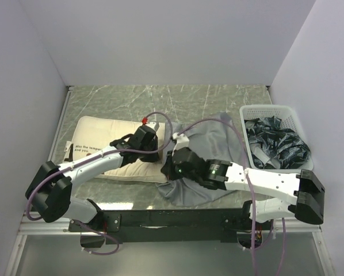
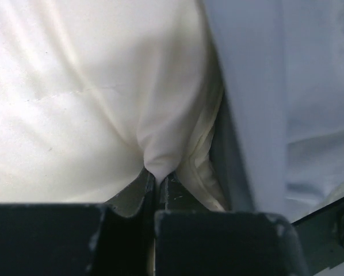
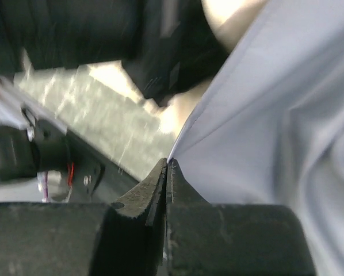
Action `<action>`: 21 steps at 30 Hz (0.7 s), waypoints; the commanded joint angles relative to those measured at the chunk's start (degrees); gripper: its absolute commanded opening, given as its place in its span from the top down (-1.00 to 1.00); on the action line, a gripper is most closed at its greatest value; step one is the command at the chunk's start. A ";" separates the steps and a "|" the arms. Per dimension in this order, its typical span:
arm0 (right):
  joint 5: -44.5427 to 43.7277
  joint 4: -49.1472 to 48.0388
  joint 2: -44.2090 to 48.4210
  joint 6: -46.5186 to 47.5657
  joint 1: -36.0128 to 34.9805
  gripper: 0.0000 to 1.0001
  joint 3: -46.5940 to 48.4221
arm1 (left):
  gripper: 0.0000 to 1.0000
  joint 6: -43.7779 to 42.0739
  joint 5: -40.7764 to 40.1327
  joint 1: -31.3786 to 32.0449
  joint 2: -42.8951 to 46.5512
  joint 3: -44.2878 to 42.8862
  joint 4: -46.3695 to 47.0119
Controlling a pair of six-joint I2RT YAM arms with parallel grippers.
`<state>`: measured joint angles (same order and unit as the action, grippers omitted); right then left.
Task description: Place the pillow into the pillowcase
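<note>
bench (image 1: 160, 95): is carrying everything on a grey marbled top between pale walls.
pillow (image 1: 97, 135): is lying flat on the left half of the bench with its lettered end pointing left. its right end is touching the pillowcase, and the part that shows is sitting outside it.
left claw (image 2: 159, 175): is clenching a pinched fold of the pillow's cream cloth at that right end, right beside the grey cloth.
right claw (image 3: 167, 167): is clenching the left edge of the pillowcase, with the jaws pressed together and grey cloth running out from the tips. it is sitting just beside the left claw.
pillowcase (image 1: 209, 141): is lying rumpled mid-bench, between the pillow and the basket.
basket (image 1: 244, 112): is standing at the right side, white and slotted, holding dark crumpled packets.
</note>
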<state>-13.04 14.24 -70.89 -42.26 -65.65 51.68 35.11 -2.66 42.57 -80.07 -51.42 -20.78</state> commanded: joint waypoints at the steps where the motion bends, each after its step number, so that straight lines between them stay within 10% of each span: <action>1: -2.60 -2.90 -1.17 -2.11 -6.06 0.99 0.01 | 0.98 3.73 8.19 0.50 0.71 1.32 6.00; 12: -6.46 -0.80 -5.66 -4.06 -15.04 0.99 5.00 | 0.98 7.16 12.49 -2.22 -1.67 -0.70 8.38; 21: -10.17 2.55 -12.60 -1.60 -12.40 0.36 10.55 | 0.98 7.86 17.77 -3.19 -0.79 1.65 11.35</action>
<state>-21.98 17.30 -81.36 -44.69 -78.65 60.10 41.23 9.17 39.11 -81.45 -50.72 -16.80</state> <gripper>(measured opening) 0.237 0.036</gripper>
